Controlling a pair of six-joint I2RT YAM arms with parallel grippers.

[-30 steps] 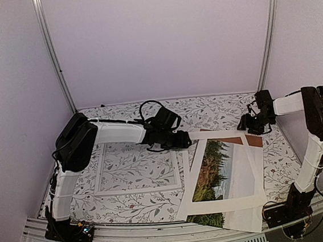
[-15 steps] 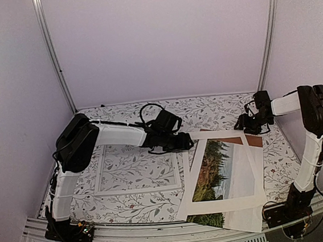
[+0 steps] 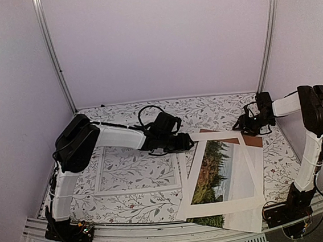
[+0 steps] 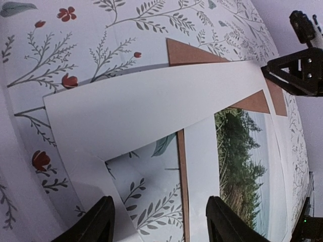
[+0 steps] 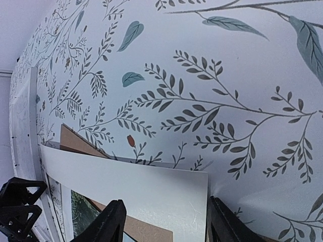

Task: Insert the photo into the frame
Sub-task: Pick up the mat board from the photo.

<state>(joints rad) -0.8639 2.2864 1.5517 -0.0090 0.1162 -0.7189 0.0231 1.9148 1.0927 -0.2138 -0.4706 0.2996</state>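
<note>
Top external: photo (image 3: 218, 170) lies under the white mat (image 3: 217, 134), long axis roughly 12–6, with the frame (image 3: 139, 189) flat at its 9 o'clock. Photo is at 5 o'clock from left gripper (image 3: 183, 143) and 7 o'clock from right gripper (image 3: 245, 123). Both arms reach low to the mat's far corners. Fingers wide, only the right pair straddling a corner.

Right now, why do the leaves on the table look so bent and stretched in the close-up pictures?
Left wrist view: the wide lens makes the straight edges of the white mat look curved. Right wrist view: leaves on the tablecloth look huge near the lens and tiny far away. Top external view: soft, even light, only faint shadows, and the frame keeps straight sides.
</note>
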